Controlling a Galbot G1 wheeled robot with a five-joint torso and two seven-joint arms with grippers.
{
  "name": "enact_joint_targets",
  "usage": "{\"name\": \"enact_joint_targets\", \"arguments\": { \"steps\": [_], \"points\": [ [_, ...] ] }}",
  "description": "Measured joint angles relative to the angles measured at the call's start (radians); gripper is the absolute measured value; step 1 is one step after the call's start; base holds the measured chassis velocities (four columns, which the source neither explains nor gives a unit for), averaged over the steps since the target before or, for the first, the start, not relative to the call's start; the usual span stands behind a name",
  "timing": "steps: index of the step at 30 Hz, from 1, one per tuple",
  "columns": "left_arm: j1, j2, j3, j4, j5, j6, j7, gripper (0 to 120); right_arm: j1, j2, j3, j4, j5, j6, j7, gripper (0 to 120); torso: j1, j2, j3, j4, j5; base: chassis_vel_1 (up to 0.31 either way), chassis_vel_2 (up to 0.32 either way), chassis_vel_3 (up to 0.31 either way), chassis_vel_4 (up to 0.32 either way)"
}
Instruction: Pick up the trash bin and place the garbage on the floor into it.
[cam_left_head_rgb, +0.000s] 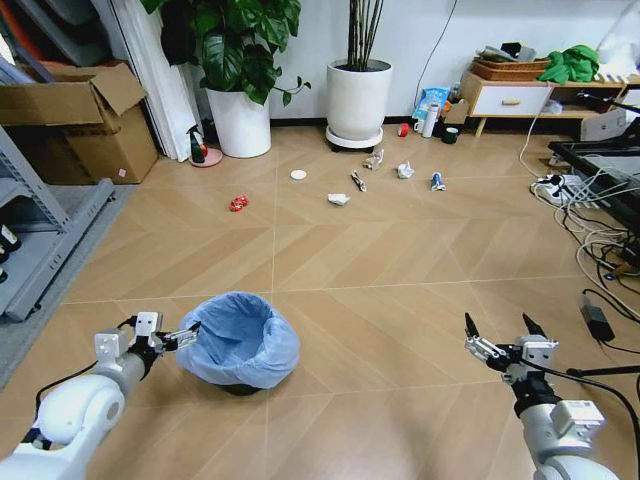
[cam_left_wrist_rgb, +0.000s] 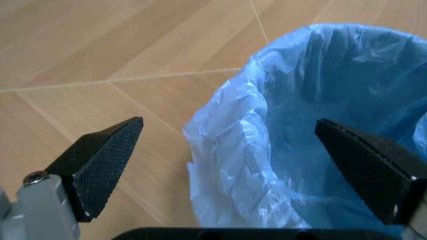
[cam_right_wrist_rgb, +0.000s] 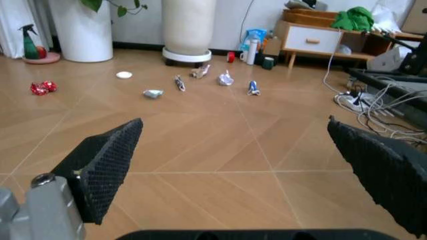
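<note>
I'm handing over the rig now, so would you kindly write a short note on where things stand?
Left gripper: open, jaws straddling the trash bin's near rim, not yet closed.
Right gripper: open, empty, high over bare floor.
Garbage: red can, white disc, paper wad and other pieces lie on the floor ahead near the white pots.
Done: nothing binned. Left: grip bin, collect everything.

2 glossy white arms end in grey wrists, black cables trailing, black knurled wedge fingers (cam_left_wrist_rgb: 100, 157) (silver screw).

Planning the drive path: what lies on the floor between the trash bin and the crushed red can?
Bare floor in the head view: nothing lies between the trash bin and the crushed red can.
</note>
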Motion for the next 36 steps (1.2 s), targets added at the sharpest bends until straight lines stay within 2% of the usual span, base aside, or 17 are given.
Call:
{"name": "enact_joint_targets", "arguments": {
  "steps": [6,19,24,36],
  "points": [
    [-0.059,-0.004,0.035,0.045,-0.027,0.061,0.010,100,0.001,-0.007,0.005,-0.007,0.005,-0.002,0.001,100,0.000,0.000,0.000,0.0001,0.0001,0.000,0.000,0.000,0.000],
    [-0.180,-0.024,0.108,0.185,-0.023,0.080,0.025,100,-0.016,-0.011,0.011,-0.009,0.006,-0.003,0.015,100,0.000,0.000,0.000,0.0001,0.0000,0.000,0.000,0.000,0.000],
    [-0.197,-0.022,0.126,0.202,-0.006,0.104,0.025,100,-0.012,0.001,0.012,-0.016,0.006,-0.002,0.016,100,0.000,0.000,0.000,0.0001,0.0000,0.000,0.000,0.000,0.000],
    [-0.190,-0.027,0.132,0.201,0.001,0.126,0.039,61,-0.005,-0.002,0.008,-0.024,0.008,0.000,0.016,100,0.000,0.000,0.000,0.0001,0.0000,0.000,0.000,0.000,0.000]
  ]
}}
